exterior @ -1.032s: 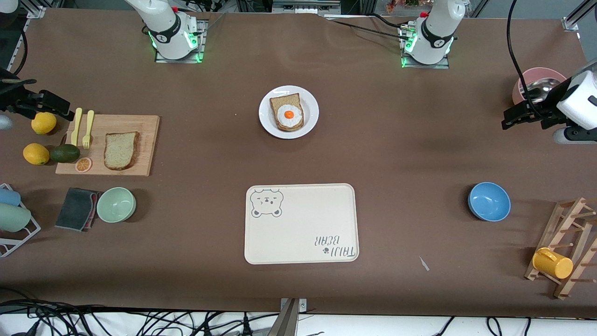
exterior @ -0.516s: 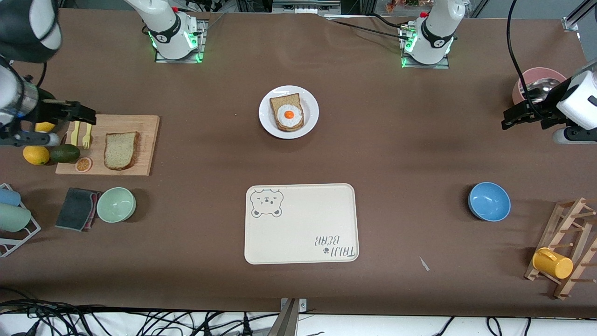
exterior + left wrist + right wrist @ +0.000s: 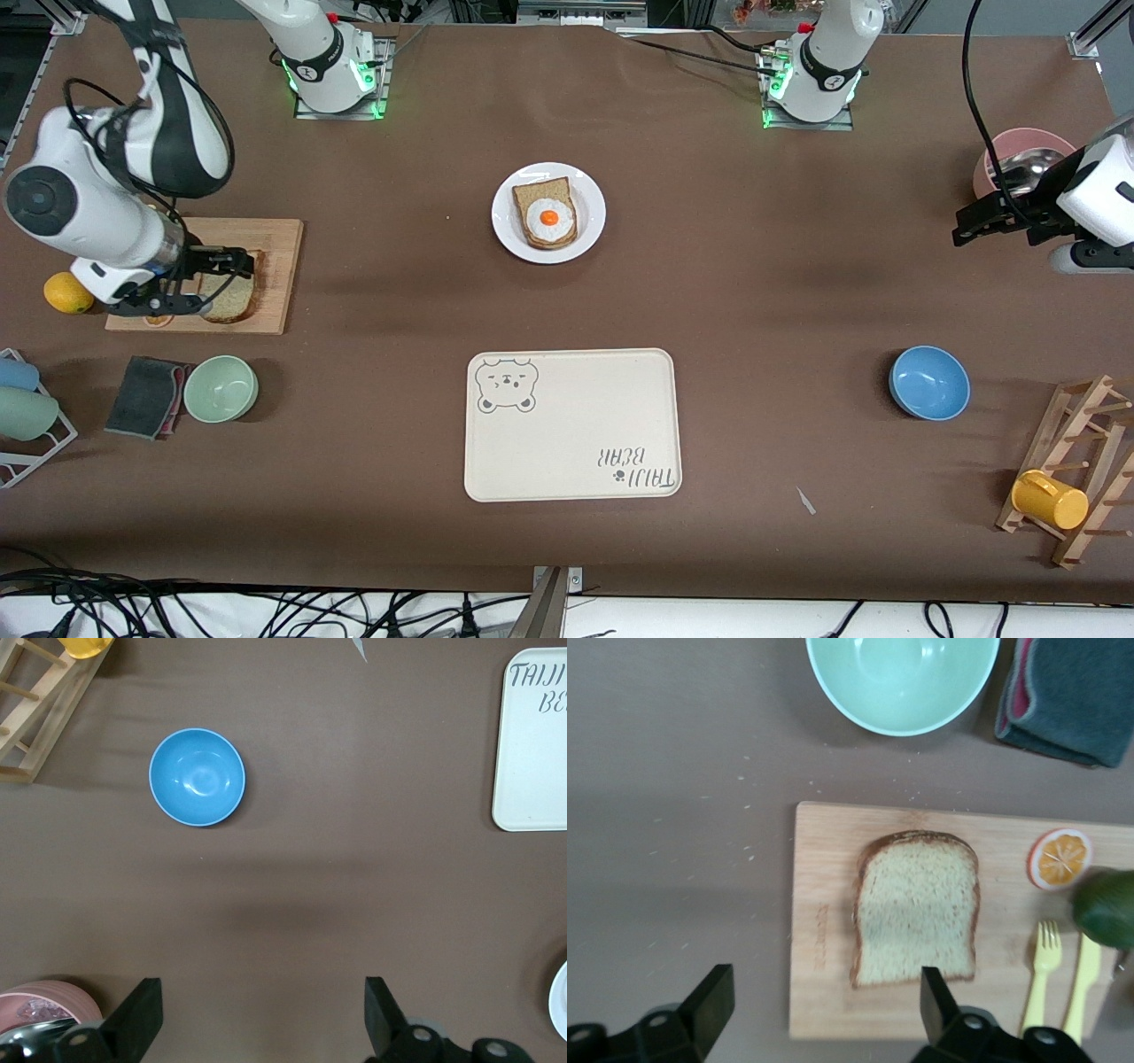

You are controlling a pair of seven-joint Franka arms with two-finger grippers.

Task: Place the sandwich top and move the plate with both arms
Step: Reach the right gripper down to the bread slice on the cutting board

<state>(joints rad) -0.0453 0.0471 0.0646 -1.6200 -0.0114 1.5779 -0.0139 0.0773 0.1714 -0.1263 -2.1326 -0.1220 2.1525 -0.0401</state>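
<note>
The sandwich top, a plain speckled bread slice, lies on a wooden cutting board at the right arm's end of the table. It shows whole in the right wrist view. My right gripper hangs open over it, its jaws wide over the board's edge, holding nothing. The white plate holds an egg-topped bread slice at mid-table near the bases. My left gripper waits open and empty over bare table near the pink bowl.
A yellow fork, a yellow knife, an orange slice and an avocado lie by the bread. A green bowl, a grey cloth, a bear tray, a blue bowl, a pink bowl and a rack with a yellow cup stand around.
My right arm has swung in from the table's end, and its gripper now hangs over the cutting board and the bread slice. The left arm has not moved.
</note>
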